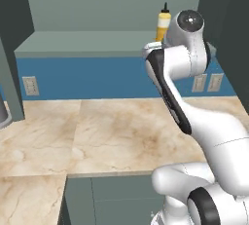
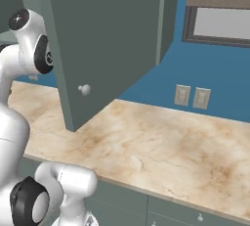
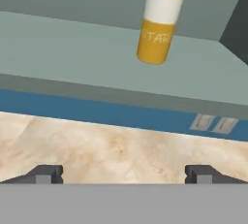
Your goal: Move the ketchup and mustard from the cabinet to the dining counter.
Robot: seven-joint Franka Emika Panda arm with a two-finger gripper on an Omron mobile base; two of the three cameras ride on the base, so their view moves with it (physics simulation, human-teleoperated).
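Mustard (image 3: 160,22): yellow squeeze bottle with a white band and partial lettering, standing upright on the cabinet (image 1: 82,41) shelf, toward its right end and set back from the front edge. In the hand view its cap is cut off by the top edge. In the left base view (image 1: 163,24) the dark pointed cap shows, but the lower body is hidden behind the arm's upper joint.

Cabinet: grey-green, open. The shelf shows as a flat pale-green surface with a back wall behind it. Its right door (image 2: 105,44) swings out toward the near side and hides the interior in the right base view; one small round pale knob (image 2: 84,89) sits low on the door. The left door is seen only as a dark edge at the left of the left base view.

Gripper (image 3: 123,173): two dark fingertips (image 3: 46,173) rise at the bottom of the hand view, spread wide apart, nothing between them. They are near-side of the shelf and below it, well apart from the mustard.

Worktop (image 1: 112,131): beige marble-look surface below the cabinet, backed by a blue wall (image 1: 87,78). Sockets on that wall: one at left (image 1: 30,85), a pair at right (image 2: 191,96), the pair close beside the arm in the left base view.

Window (image 2: 219,12): upper right, cut off by the frame, with a brown blind.

Grey object (image 1: 3,114): at the far left edge, mostly cut off, too little visible to identify.
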